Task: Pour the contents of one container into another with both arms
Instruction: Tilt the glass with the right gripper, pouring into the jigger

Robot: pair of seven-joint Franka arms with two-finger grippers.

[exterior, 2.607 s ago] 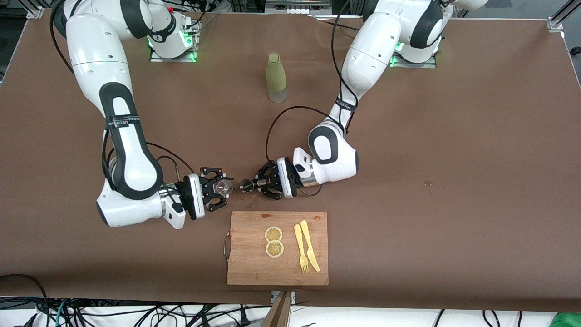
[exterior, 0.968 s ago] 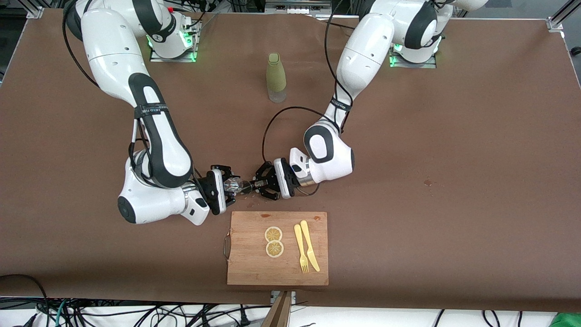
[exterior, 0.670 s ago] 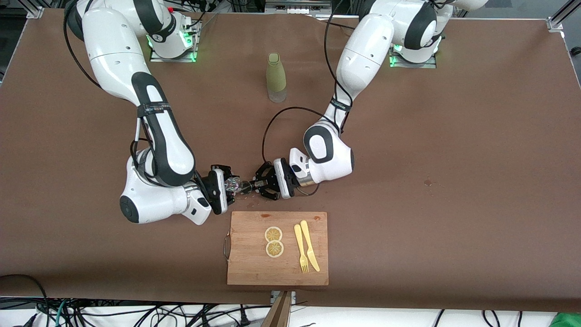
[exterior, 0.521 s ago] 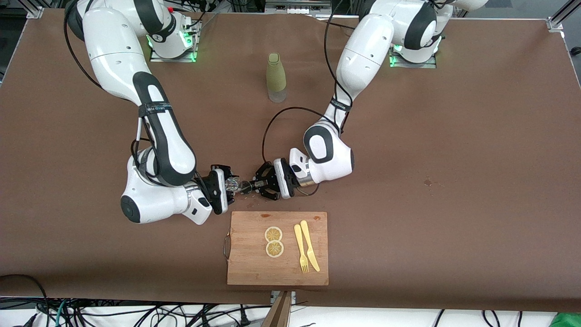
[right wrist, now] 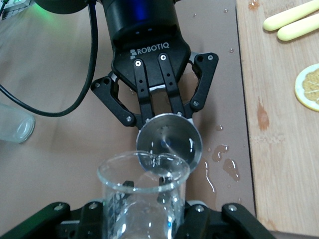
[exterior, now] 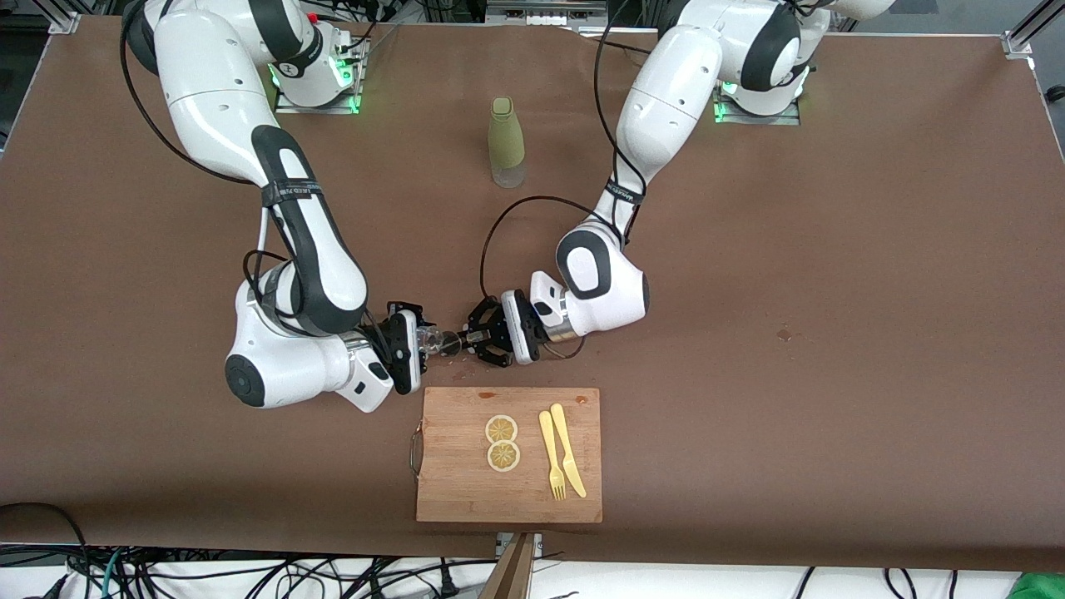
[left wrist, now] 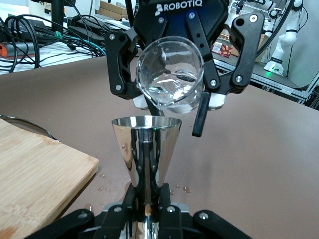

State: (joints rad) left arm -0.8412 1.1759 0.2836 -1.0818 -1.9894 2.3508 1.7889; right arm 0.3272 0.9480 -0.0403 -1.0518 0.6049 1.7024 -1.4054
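Front view: left claw (exterior: 463,339) pinching jigger (exterior: 452,340), right claw (exterior: 423,339) pinching tilted glass cup (exterior: 430,338); cutting board (exterior: 466,482) nearer cam.

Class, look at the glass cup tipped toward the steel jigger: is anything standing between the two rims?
Nothing visible does. The glass cup, held by the right gripper, tilts directly over the jigger in the left gripper; only open air separates their rims.

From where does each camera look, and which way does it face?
Front: high across the table, facing the arms' bases; both arms show.
Left wrist: on the left arm, looks past its jaws and steel jigger to the right gripper.
Right wrist: on the right arm, looks over its jaws and glass cup to the left gripper.
Wrist views share jigger and cup.
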